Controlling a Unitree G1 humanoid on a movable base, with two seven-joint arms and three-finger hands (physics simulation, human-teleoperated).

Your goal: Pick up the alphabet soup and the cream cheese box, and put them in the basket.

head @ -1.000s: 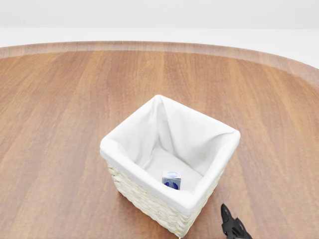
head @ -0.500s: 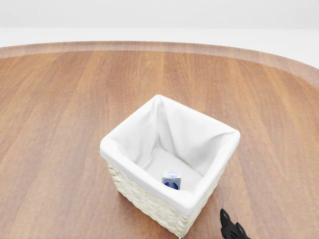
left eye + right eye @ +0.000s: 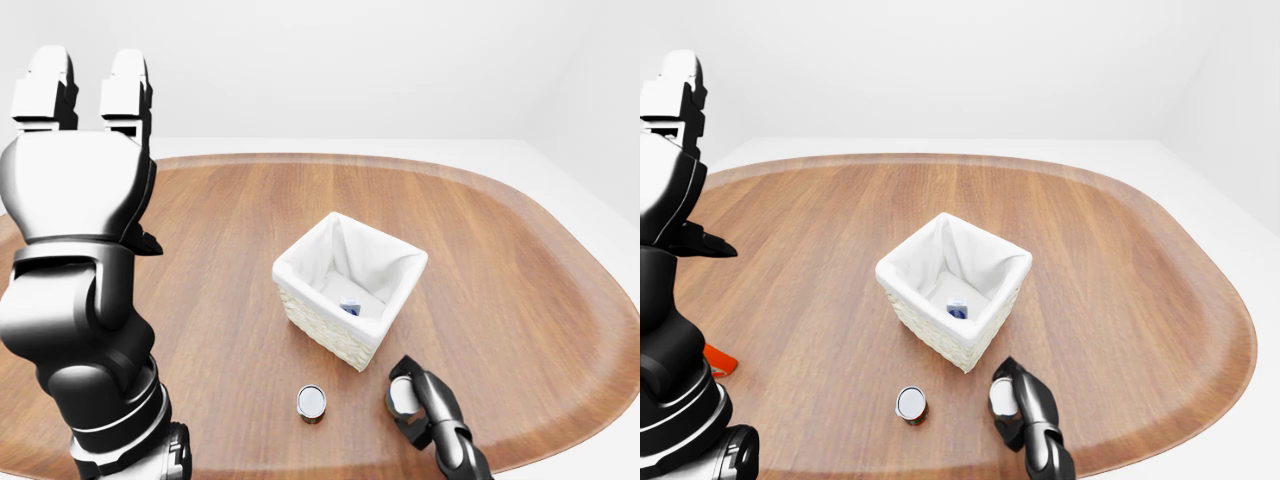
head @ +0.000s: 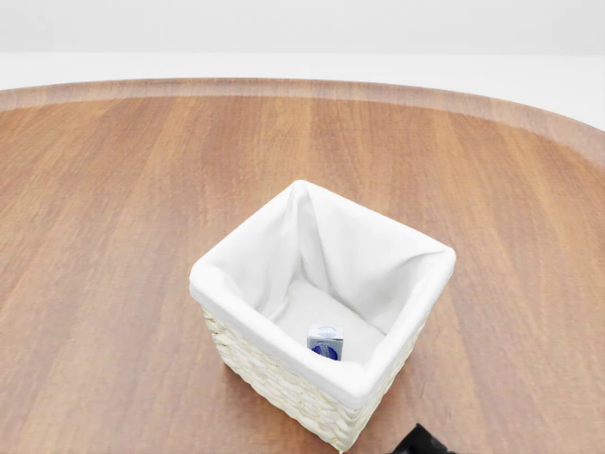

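The left hand [image 3: 85, 95] is standing raised at the left of the left-eye view, fingers extended and gripping nothing. The alphabet soup [image 3: 311, 403] is between the right hand's fingers, below and right of the basket. The cream cheese box [image 4: 325, 342] is lying inside the basket. The right hand's fingers are curling loosely around the soup can

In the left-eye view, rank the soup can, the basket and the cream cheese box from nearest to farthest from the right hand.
1. Soup can: within the right hand's fingers.
2. Basket: above and left of the hand, its near wall facing it.
3. Cream cheese box: inside the basket, beyond that wall.
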